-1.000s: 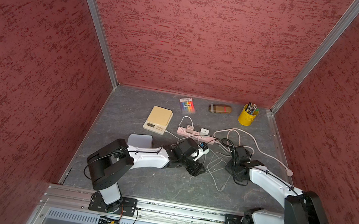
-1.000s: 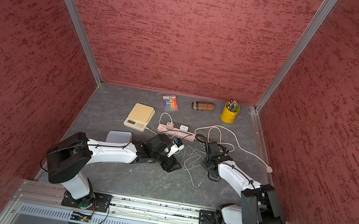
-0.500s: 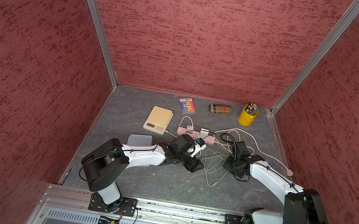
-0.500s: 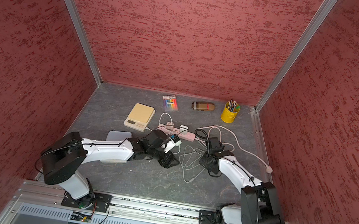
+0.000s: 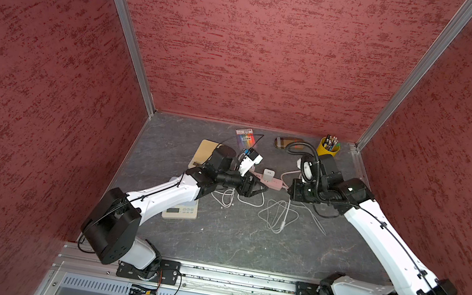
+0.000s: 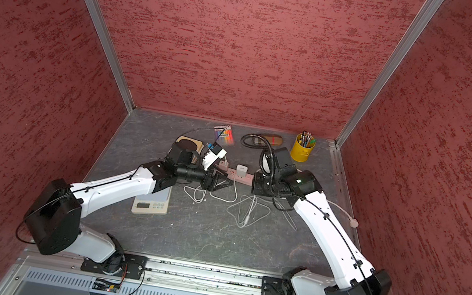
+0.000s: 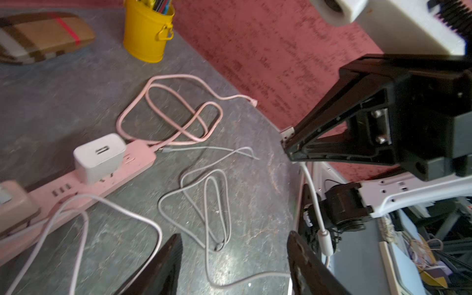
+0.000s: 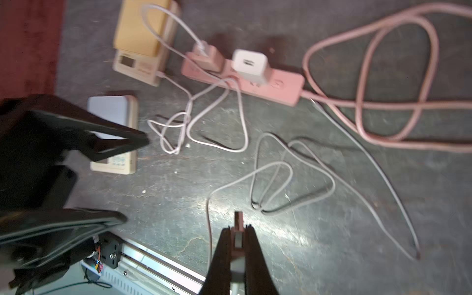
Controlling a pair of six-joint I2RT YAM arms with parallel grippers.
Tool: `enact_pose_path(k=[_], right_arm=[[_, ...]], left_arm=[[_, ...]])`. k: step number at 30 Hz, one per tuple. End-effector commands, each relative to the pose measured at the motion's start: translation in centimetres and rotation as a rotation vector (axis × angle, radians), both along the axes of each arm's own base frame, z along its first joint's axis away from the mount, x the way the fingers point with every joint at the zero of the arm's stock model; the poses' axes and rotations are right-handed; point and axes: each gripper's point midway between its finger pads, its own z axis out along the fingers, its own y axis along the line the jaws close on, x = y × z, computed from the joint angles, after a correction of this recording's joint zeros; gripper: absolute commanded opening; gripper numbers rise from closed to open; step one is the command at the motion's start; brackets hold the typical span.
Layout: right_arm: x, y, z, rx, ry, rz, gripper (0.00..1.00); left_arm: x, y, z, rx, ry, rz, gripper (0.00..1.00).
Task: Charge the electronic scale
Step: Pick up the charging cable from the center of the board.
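quick rundown. R gripper (image 8: 238, 228) is clamped tight on a small USB plug (image 8: 238, 219), w/ the plug tip poking out past the fingers. From the left wrist cam you can see a white cable (image 7: 313, 196) dangling down from that plug, so it's held up off the table (image 5: 213, 241). L gripper (image 5: 260, 189) is spread wide w/ nothing in it. It hovers over the cable mess pointing at the R one, close but not touching.

Scales: there's 2 of them tbh. The grey-topped scale (image 5: 181, 210) sits flat on the left side of the table. In both top views it's mostly hidden under the L forearm, w/ only the display end sticking out. The tan-topped scale (image 8: 140, 30) is just behind it, further back, w/ a thin white lead (image 8: 199, 45) running to its edge from a pink adapter (image 8: 207, 57). Can't tell if that lead is actually seated in the scale, too blurry.

The pink power strip (image 5: 274, 185) lies between the two grippers, a bit behind them. A white charger block (image 8: 251, 65) is plugged on top of it, USB slot showing. A loose grey cable (image 8: 275, 184) is coiled on the table in front of the strip. Yellow pencil cup (image 5: 328, 148) is in the back right corner.
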Motion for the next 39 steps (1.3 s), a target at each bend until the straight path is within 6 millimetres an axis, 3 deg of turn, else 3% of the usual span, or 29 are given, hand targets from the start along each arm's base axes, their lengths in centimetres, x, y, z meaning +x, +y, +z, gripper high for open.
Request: enact_pose_path(k=[1,6,9,13,17,27,35,39], right_arm=[[1.4,3.3,1.2,0.056,-0.096,0.184,0.0],[3.7,7.8,3.9,0.215,-0.246,0.347,0.0],[5.6,8.5,5.7,0.249,-0.355,0.32,0.0],[6.9,8.9,7.5,0.302,-0.465,0.291,0.0],[6.8,8.9,8.8,0.357,-0.55,0.279,0.0],[6.3,9.4,8.4,0.405,-0.545,0.307,0.0],[5.1,10.1,9.1,0.509,-0.555,0.342,0.0],[4.5,10.1,9.4,0.55,-0.562,0.342,0.01]], left_arm=[[-2.4,-0.4,4.4,-0.14,-0.059,-0.152,0.65],[-2.6,1.5,4.8,-0.172,-0.052,-0.148,0.63],[-1.6,2.8,4.6,-0.196,-0.012,-0.113,0.63],[-0.8,3.1,4.2,-0.219,0.031,-0.103,0.62],[0.0,2.5,4.5,-0.25,0.06,-0.106,0.59],[1.6,1.5,5.3,-0.307,0.077,-0.124,0.5],[2.8,0.4,4.1,-0.296,0.108,-0.093,0.37],[2.9,0.0,4.3,-0.309,0.116,-0.097,0.23]])
